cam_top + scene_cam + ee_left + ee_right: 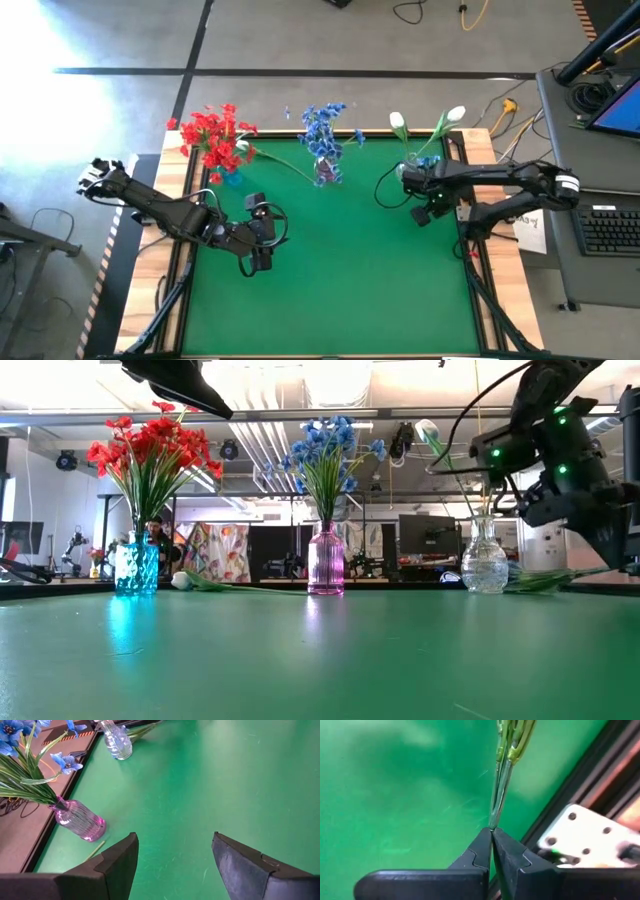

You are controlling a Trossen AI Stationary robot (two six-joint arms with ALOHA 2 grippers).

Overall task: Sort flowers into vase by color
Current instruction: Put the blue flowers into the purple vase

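Green felt fills the table, and three vases are lined up along its far side. Red flowers are already gathered in the blue vase, and blue flowers are standing in the pink vase: only the red looks fully sorted. A blue one and a white one are what is left, as far as can be judged.

One white tulip is seen at the clear glass vase, though whether its stem is seated inside cannot be told. A second white tulip stands there too, and the green stems of a blue flower are pinched between the pressed-together fingers of the right gripper, close by the clear vase at the right edge of the felt. That blue flower has yet to be put into the pink vase, it seems.

Another white bud is lying flat on the felt between the blue and pink vases, with its stem stretched toward the pink one; that is still to be picked up.

The left gripper is held over open felt in front of the pink vase, jaws spread, nothing between them.
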